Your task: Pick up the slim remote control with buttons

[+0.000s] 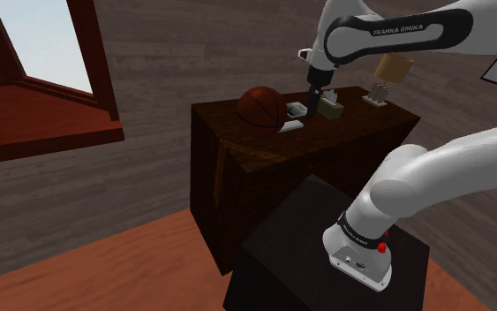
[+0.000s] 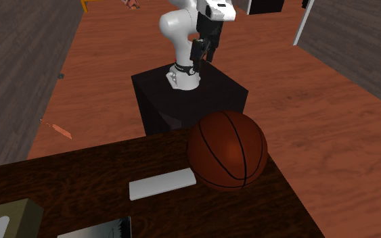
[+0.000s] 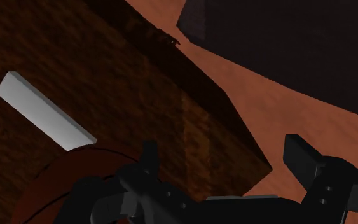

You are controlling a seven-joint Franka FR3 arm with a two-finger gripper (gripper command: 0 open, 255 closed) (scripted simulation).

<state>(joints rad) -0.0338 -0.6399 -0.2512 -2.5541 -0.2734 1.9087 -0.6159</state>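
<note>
Hovering above the dark wooden worktop (image 2: 60,179), the hand (image 3: 222,145) holds its two black fingers well apart with nothing between them; beyond them the wrist view shows the worktop's edge and the reddish floor (image 3: 266,108). The slim grey-white remote control (image 2: 162,184) lies flat on the worktop, one end just beside the basketball (image 2: 227,150). In the wrist view it lies off to the side of the finger nearer the ball, its long axis diagonal to the line between the fingers, so the coming move likely calls for a sideways shift and a wrist turn before descent. The second exterior view shows the remote running roughly along the worktop edge that faces the stand (image 2: 189,94); the shoulder view places the hand high, close to a tissue box (image 1: 330,107). No buttons are discernible.
</note>
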